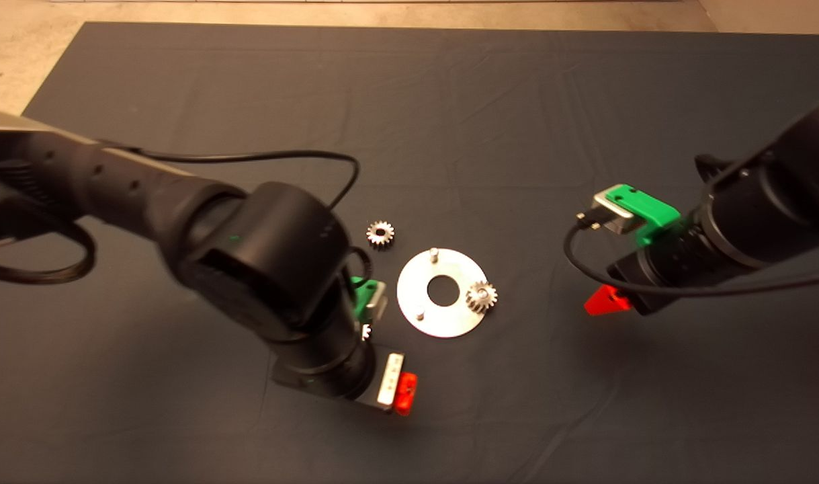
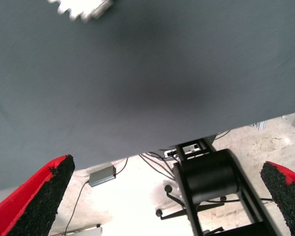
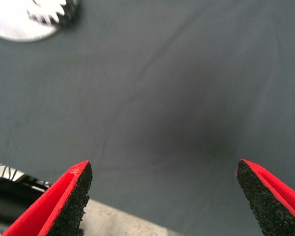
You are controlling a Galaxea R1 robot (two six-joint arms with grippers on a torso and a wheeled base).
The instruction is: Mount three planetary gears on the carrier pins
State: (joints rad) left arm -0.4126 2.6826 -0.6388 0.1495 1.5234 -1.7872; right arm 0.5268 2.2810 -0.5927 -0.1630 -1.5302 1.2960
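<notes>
The shiny silver disc (image 1: 441, 316) lies at mid-mat with two bare carrier pins (image 1: 433, 253) and one planetary gear (image 1: 481, 296) seated at its right side. A second gear (image 1: 380, 233) lies loose on the mat to the disc's upper left. A third gear (image 1: 366, 330) peeks out from under my left arm, left of the disc; it also shows in the left wrist view (image 2: 81, 7). My left gripper (image 1: 397, 393) is open and empty, below and left of the disc. My right gripper (image 1: 607, 300) is open and empty, to the right of the disc. The right wrist view shows the disc's edge (image 3: 17, 27) and the seated gear (image 3: 51, 12).
The dark mat (image 1: 490, 121) covers the table. My left arm's wrist and cable hang over the mat left of the disc. Past the mat's near edge, the left wrist view shows the floor with a black stand (image 2: 209, 179) and cables.
</notes>
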